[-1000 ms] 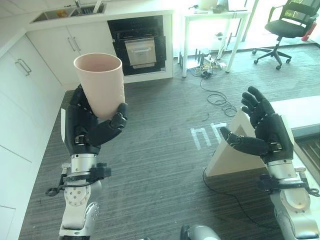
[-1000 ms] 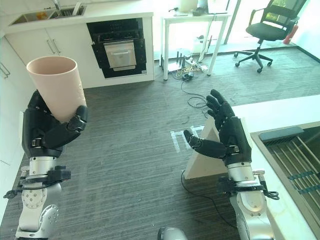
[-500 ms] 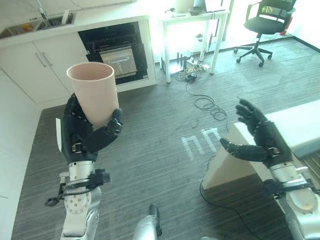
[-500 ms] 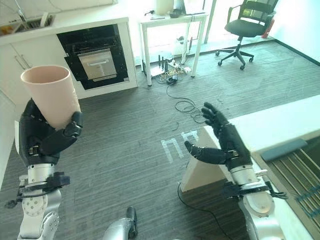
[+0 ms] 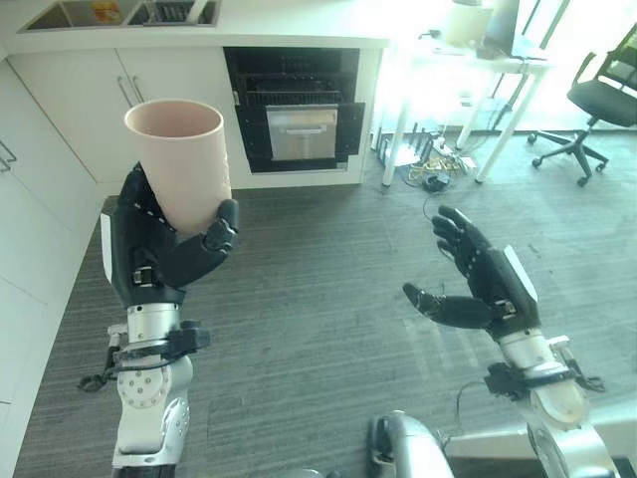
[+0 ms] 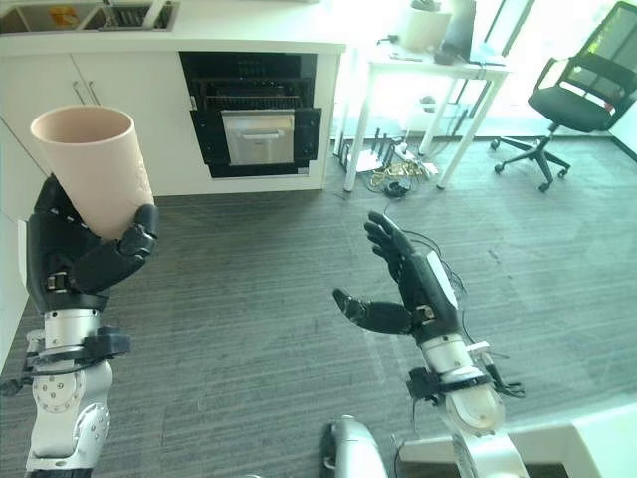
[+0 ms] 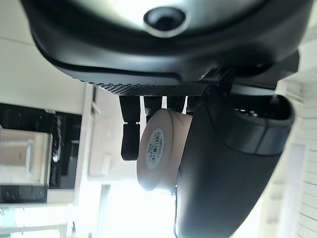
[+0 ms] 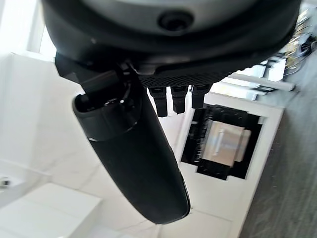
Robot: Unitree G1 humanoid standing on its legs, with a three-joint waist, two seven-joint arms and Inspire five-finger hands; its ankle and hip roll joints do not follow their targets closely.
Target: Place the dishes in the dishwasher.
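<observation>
Since the earlier frames our view has swung round, so the open dishwasher under the counter now faces us squarely across the grey floor. We hold the pink cup upright in our left hand, fingers curled round its base. Our right hand hangs spread and empty. We should walk in steadily, keeping the cup level; its rack looks pulled out, though we cannot be sure.

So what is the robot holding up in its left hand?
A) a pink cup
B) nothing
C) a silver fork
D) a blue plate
A: the left hand has its fingers curled round a pale pink cup, held upright with its open mouth on top.
</observation>
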